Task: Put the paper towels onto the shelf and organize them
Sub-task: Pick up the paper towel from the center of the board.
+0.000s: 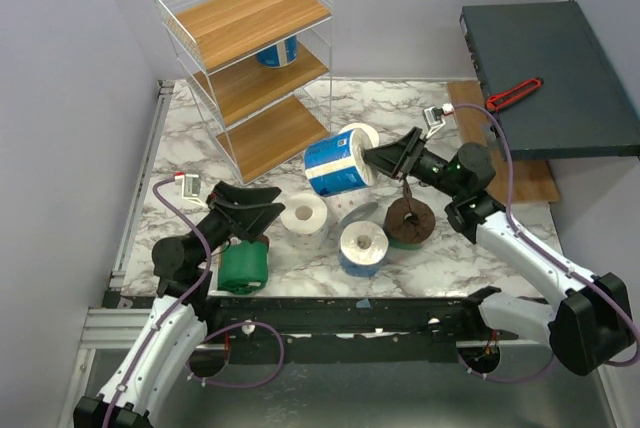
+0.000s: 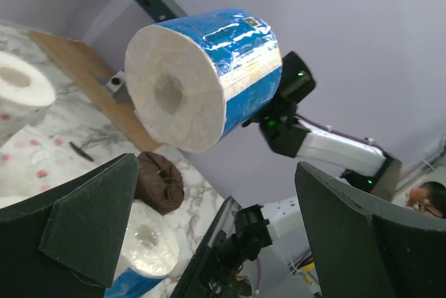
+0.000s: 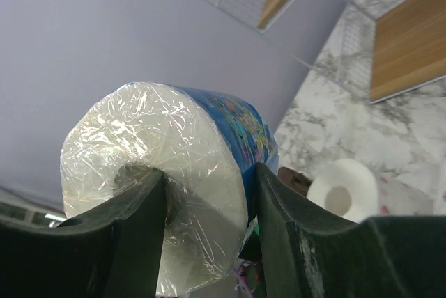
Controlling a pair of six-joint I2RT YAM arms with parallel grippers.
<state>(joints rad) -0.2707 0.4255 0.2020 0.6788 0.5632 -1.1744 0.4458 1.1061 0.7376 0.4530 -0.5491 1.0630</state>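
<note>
Right claw [image 3: 209, 173] is clamped on the held blue roll [image 1: 335, 168]: one finger sits in the hollow core, the other presses the wrapper outside, and the roll hangs on its side clear of the marble surface [image 1: 400, 108], about mid-scene. That's the piece in play, and it looks to me like the carry toward the shelf [image 1: 250, 18], which stands at the back, left of centre, close to the roll.

Left claw [image 1: 275, 203] has its fingers spread wide with nothing between them, hovering at the near left just above the green-wrapped roll [image 1: 243, 266].

Now the score. A single shelved blue roll [image 1: 277, 53] shows on the middle tier; no other roll is visible on the rack. Down on the surface: the speckled white roll [image 1: 303, 214] right beside the left claw, a second white roll [image 1: 360, 134] just behind the held one, an upright blue roll [image 1: 362, 246] near centre, and a brown-ended roll [image 1: 410, 220] under the right arm.

My read: early days, with one roll placed, one in the air and five to go, plus the tidying.
</note>
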